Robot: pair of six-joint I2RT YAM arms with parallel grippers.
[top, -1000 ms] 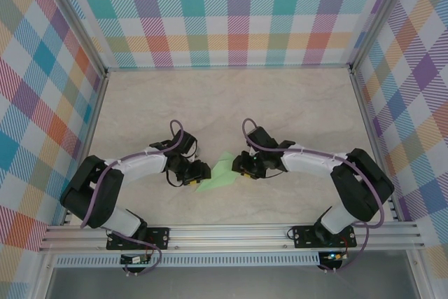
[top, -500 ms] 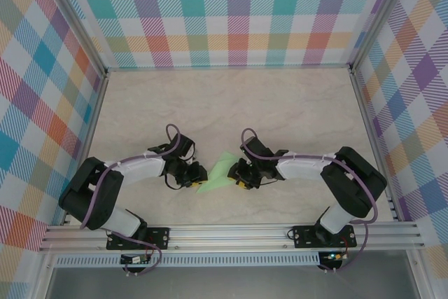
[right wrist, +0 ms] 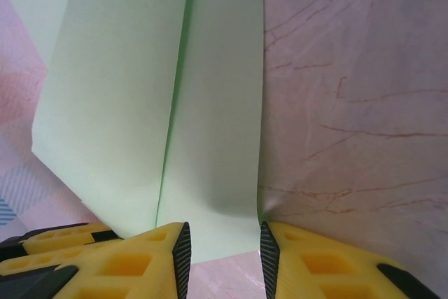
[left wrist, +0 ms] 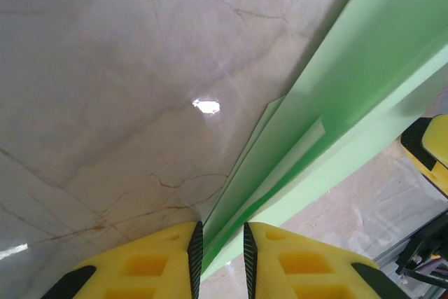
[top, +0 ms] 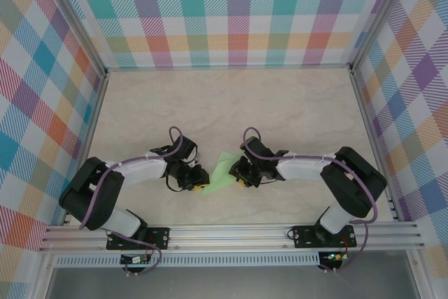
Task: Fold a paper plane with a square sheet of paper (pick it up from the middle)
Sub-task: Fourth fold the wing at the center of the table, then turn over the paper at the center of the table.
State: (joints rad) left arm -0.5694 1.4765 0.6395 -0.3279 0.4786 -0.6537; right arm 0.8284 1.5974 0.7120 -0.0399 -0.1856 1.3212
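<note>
Your left end effector (left wrist: 222,232) pinches the paper plane (top: 220,173) at near-centre tabletop (top: 231,110); your right end effector (right wrist: 220,232), half spread, straddles a flap. Uneven pulling could tear or unfold it.

Bright, even overhead light, with soft shadows.
The top view is sharp throughout. At the left wrist, the glossy cream marble-patterned tabletop (left wrist: 105,103) carries two small white glare spots (left wrist: 206,106). At the right wrist, the pale green folded paper (right wrist: 210,103) shades grey near the blurred yellow plastic fingertips (right wrist: 119,264).
</note>
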